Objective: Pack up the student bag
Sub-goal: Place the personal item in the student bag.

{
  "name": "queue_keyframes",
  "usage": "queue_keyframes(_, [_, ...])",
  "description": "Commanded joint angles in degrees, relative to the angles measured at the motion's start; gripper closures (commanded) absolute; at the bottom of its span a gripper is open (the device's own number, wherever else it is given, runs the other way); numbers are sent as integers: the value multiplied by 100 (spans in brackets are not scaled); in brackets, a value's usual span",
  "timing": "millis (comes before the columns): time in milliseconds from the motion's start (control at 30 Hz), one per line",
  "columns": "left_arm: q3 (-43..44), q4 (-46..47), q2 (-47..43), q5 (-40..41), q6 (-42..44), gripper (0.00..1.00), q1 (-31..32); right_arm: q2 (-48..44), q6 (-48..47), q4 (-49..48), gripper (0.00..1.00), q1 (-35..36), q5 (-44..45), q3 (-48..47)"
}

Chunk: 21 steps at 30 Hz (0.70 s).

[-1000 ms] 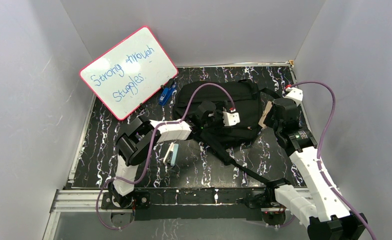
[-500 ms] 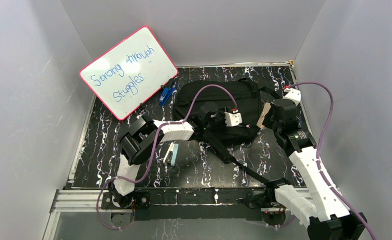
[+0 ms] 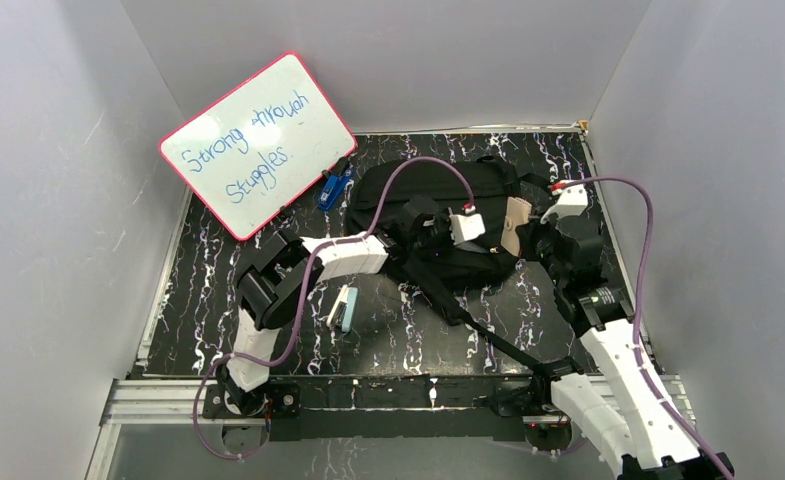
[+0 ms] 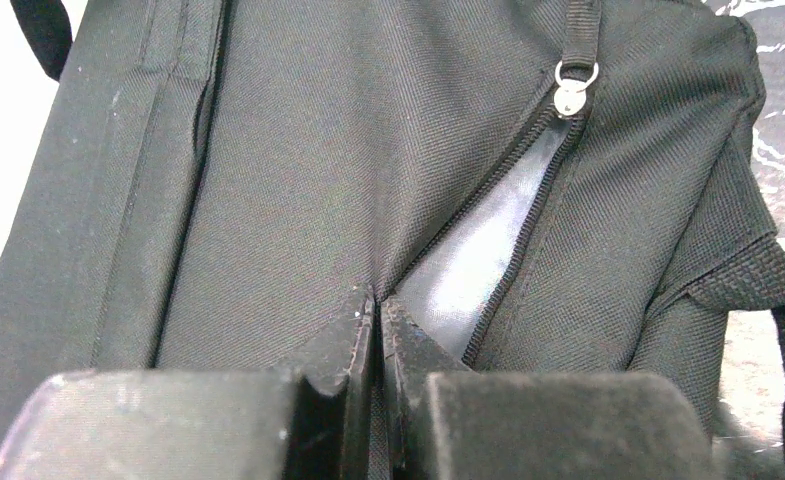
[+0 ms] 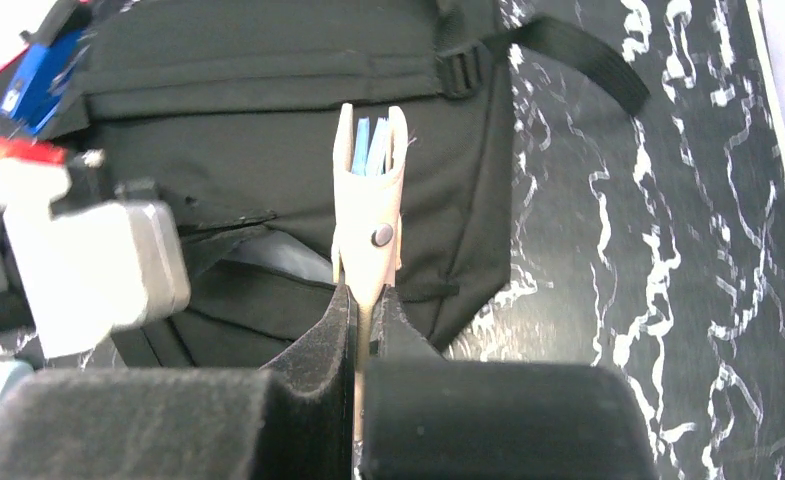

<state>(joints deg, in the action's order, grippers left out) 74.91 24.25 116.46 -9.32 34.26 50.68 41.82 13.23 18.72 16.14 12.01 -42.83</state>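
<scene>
Black marbled table [image 3: 218,290], white walls all round. Backpack [image 3: 383,190] laid flat at back centre, strap [image 3: 488,337] trailed toward near edge. Left gripper [image 4: 379,302] clamped shut on backpack fabric at edge of zip opening [image 4: 468,270], shiny lining exposed. Right gripper [image 5: 363,295] closed on beige pouch [image 5: 370,190], pouch held upright over backpack's right part. Whiteboard [image 3: 256,142] propped at back left, blue object [image 3: 333,187] just beside it. Small pale box [image 3: 343,308] seen near left arm.

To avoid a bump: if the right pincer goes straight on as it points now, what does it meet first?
Probably the student bag: the beige case that the right pincer holds points at its black front and would touch first. Depth is unclear.
</scene>
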Motion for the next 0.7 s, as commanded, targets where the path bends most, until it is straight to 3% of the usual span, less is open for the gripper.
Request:
queue_keyframes(0, [415, -436, -483, -365, -916, 100, -305, -386, -1213, -1253, 100, -14, -1101, 112])
queue_keyframes(167, [718, -795, -459, -1125, -1666, 100, -648, -539, -2501, -1138, 100, -10, -2506, 81])
queue_keyframes(367, [820, -852, -513, -1441, -1839, 100, -856, -245, -3587, -498, 100, -12, -3684, -190])
queue_keyframes(500, [946, -889, -541, -1597, -1914, 100, -939, 9, -4792, 18, 100, -11, -4459, -246])
queue_keyframes(667, [1310, -1288, -395, -1900, -1897, 100, -943, 133, -6009, 65, 100, -5, -5207, -151])
